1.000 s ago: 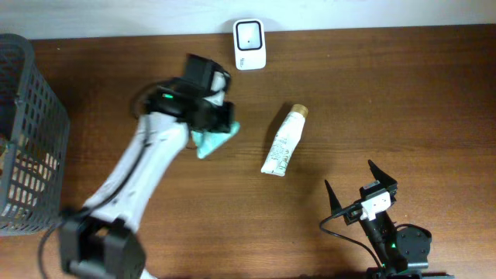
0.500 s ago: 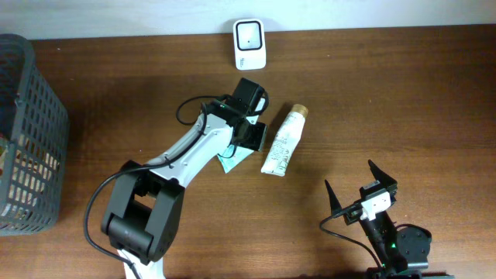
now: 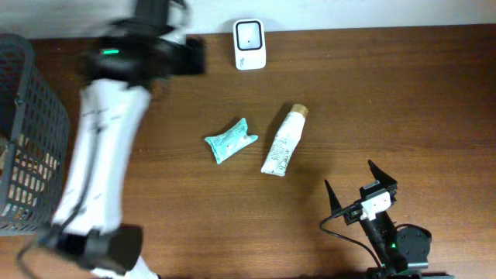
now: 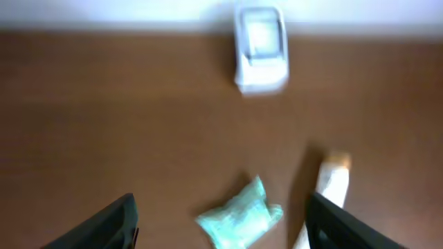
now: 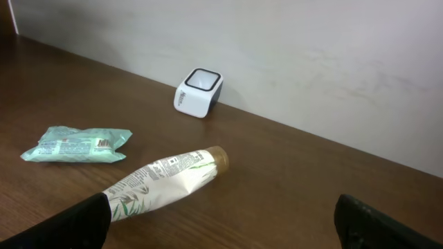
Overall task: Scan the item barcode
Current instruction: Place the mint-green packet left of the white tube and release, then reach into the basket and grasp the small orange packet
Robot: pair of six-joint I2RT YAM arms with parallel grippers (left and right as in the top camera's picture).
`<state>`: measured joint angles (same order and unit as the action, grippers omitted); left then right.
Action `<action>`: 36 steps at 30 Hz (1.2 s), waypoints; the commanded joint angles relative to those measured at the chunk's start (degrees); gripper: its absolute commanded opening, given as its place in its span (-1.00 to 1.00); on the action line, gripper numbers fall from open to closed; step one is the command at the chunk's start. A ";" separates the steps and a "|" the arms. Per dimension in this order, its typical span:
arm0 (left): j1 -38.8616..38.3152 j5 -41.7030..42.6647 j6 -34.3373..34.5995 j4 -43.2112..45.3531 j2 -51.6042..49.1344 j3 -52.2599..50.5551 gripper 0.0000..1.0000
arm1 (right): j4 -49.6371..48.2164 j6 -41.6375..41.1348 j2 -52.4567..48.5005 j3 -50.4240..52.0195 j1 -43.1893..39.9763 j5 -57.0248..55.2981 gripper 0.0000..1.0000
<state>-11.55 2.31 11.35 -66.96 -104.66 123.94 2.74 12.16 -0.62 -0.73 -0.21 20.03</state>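
Your brown tabletop (image 3: 403, 93) carried: white scanner (image 3: 249, 45) at far edge, teal packet (image 3: 231, 140) beside white tube (image 3: 283, 141) mid-table, grey basket (image 3: 27, 132) at left edge.

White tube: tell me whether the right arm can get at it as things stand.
Probably yes. The right gripper is open, the white tube lies on the table ahead of it, and nothing stands between them.

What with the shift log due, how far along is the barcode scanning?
Done: unclear; teal packet lies free beside the white tube, short of the scanner. In hand: nothing; left gripper and right gripper both open. Left: presenting an item's barcode to the scanner.
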 commanded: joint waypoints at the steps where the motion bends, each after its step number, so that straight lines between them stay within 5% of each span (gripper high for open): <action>1: 10.21 -0.90 -0.35 -2.71 6.32 6.16 0.49 | 0.09 -0.59 0.42 0.42 0.15 0.50 0.96; 11: 44.59 -7.93 5.99 -3.69 5.29 5.40 0.39 | 0.09 -0.59 0.42 0.42 0.15 0.50 0.96; 16: 52.76 -7.98 5.77 -5.46 -0.50 1.79 0.43 | 0.09 -0.59 0.42 0.42 0.15 0.50 0.96; 36: 57.11 -18.25 3.96 2.01 -20.17 -7.76 0.39 | 0.09 -0.59 0.42 0.42 0.15 0.50 0.96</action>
<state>44.73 -14.20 15.84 -65.12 -121.36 117.27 2.74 12.16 -0.62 -0.73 -0.21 20.01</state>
